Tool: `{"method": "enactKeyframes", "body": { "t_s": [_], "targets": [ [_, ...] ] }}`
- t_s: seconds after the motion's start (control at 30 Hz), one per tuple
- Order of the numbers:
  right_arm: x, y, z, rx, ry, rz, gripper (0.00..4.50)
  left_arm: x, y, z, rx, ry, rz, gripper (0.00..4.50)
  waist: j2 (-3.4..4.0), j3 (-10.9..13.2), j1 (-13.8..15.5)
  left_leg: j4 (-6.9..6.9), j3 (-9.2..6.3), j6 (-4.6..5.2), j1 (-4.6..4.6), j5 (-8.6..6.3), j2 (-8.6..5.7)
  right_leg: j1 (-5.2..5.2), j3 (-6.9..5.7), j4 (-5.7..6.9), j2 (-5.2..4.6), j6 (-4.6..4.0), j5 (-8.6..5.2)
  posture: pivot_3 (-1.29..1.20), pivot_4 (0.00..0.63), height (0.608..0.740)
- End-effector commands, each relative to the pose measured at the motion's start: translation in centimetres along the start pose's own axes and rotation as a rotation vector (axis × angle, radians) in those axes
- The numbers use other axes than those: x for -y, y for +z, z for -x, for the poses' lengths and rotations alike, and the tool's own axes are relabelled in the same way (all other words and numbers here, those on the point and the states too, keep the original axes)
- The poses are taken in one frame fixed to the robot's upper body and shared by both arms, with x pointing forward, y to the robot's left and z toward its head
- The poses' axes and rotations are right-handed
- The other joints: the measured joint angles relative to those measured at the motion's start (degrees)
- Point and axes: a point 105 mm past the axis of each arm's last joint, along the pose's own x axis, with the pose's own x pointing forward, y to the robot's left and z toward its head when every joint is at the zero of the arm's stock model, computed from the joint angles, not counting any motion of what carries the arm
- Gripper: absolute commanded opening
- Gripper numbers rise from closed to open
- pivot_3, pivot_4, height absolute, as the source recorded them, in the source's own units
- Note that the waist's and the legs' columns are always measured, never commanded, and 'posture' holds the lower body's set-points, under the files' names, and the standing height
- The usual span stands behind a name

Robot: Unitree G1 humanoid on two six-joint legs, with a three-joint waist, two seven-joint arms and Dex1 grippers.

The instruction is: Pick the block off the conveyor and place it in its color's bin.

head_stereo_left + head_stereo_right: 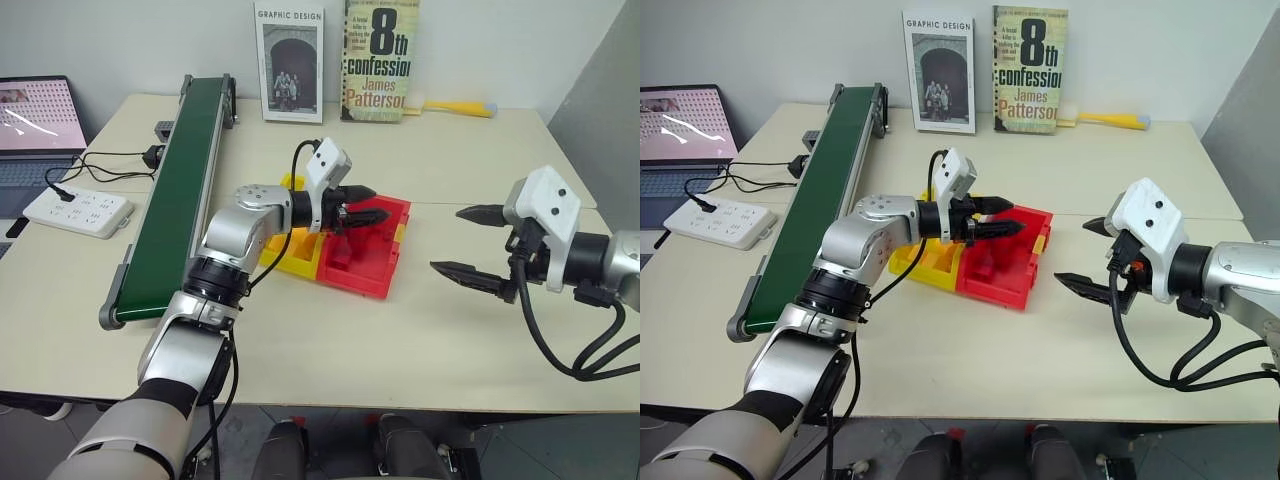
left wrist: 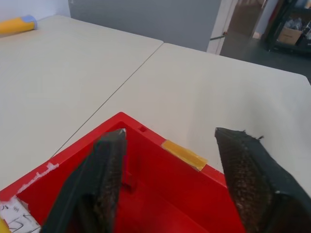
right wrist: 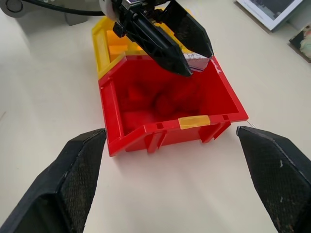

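Note:
The red bin (image 1: pixel 385 262) sits mid-table, joined to a yellow tray. My left gripper (image 1: pixel 380 202) hovers level over the bin's far part, open, with nothing between its fingers (image 2: pixel 109 165). A darker red block-like shape (image 3: pixel 163 103) lies on the bin's floor below it, hard to pick out against the red. The dark green conveyor (image 1: pixel 180 190) runs along the left, its belt bare. To the right of the bin my right gripper (image 1: pixel 450 240) stands open above the table, pointing toward the bin, with nothing between its fingers.
The yellow tray (image 1: pixel 290 255) holds yellow-orange blocks (image 3: pixel 116 46). Two books (image 1: pixel 380 60) lean on the back wall with a yellow tool (image 1: pixel 455 107) beside them. A power strip (image 1: pixel 78 210), cables and a laptop (image 1: pixel 35 120) lie left of the conveyor.

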Motion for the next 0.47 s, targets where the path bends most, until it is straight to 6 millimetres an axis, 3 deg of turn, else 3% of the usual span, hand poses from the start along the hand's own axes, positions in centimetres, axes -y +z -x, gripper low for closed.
{"method": "enactKeyframes", "body": {
  "t_s": [0.03, 0.1, 0.33, 0.47],
  "targets": [
    [0.5, 0.8, 0.4, 0.032, -0.032, 0.023, 4.50, -1.0, 2.0, 2.1, 0.013, 0.031, -0.079, 4.03, 0.00, 0.00, -0.04, 0.00, 0.00, 0.00, 0.00, 0.00, 0.00, 0.00, 0.00, 0.00, 0.00, 0.00, 0.00, 0.00, 0.150, 0.740],
    [0.8, 0.7, 0.2, 0.032, -0.031, 0.021, 4.50, -1.6, 2.0, 3.9, -0.016, 0.067, -0.101, 4.47, 0.00, 0.00, -0.31, -0.01, 0.00, 0.00, -0.01, 0.00, 0.02, -0.02, 0.00, 0.00, 0.02, 0.00, 0.00, 0.00, 0.150, 0.740],
    [1.6, 0.2, -1.3, 0.038, 0.073, 0.027, 4.50, -1.2, 1.8, 13.4, -0.175, 0.187, -0.155, 4.47, 0.07, 0.05, -0.87, -0.06, -0.15, 0.00, 0.09, 0.00, 0.11, -0.08, 0.16, 0.06, 0.06, 0.00, 0.00, 0.00, 0.150, 0.740],
    [2.0, -0.1, -2.1, 0.047, 0.145, 0.027, 4.50, -0.1, 0.5, 17.6, -0.258, 0.259, -0.122, 4.47, 0.09, 0.07, -0.79, -0.03, -0.17, 0.00, 0.07, 0.00, 0.09, -0.07, 0.12, 0.05, 0.02, 0.01, -0.01, 0.00, 0.150, 0.740]
  ]
}}
